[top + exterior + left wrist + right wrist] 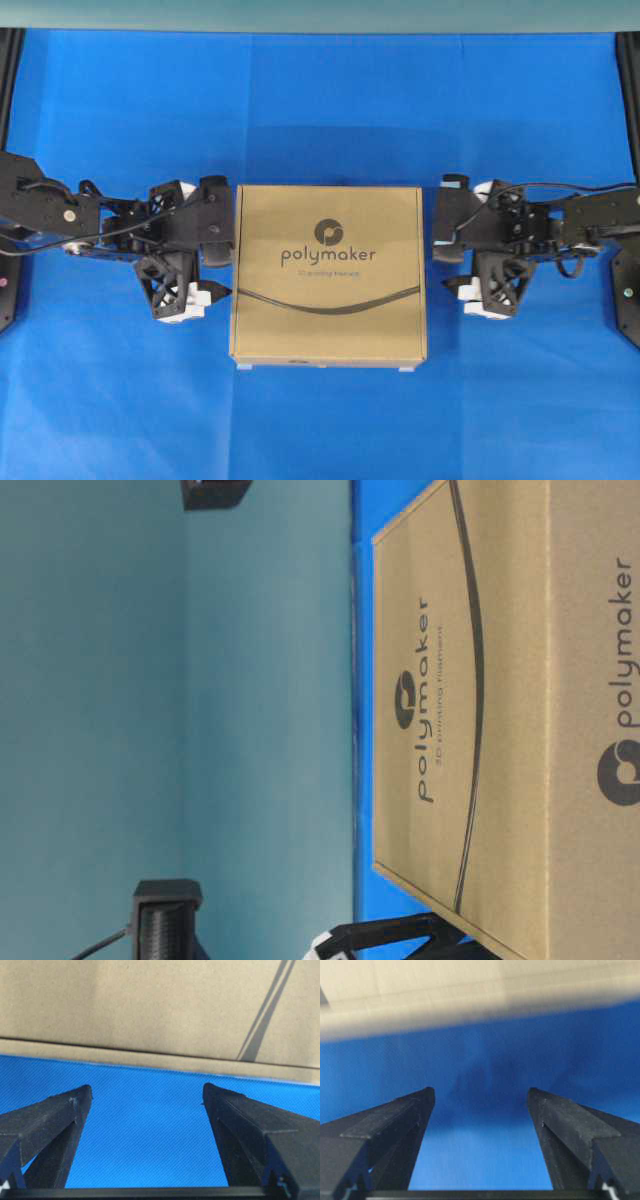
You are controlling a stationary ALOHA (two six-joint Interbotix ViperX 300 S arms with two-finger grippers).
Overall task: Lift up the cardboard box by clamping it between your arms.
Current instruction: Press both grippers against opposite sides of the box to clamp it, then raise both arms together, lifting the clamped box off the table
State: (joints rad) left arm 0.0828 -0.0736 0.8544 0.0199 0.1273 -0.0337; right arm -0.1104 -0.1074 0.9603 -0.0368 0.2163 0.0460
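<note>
At the centre of the blue mat (120, 400) lies the cardboard box (329, 275), flat. I have the left gripper (222, 235) against its edge and the right gripper (443, 232) just short, both spread and empty, flanking it to squeeze.

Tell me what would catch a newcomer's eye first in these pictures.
The tan cardboard box printed "polymaker" sits mid-frame on the blue table cover. The left gripper is against its left edge; the right gripper is just off its right edge, both with fingers spread.
</note>
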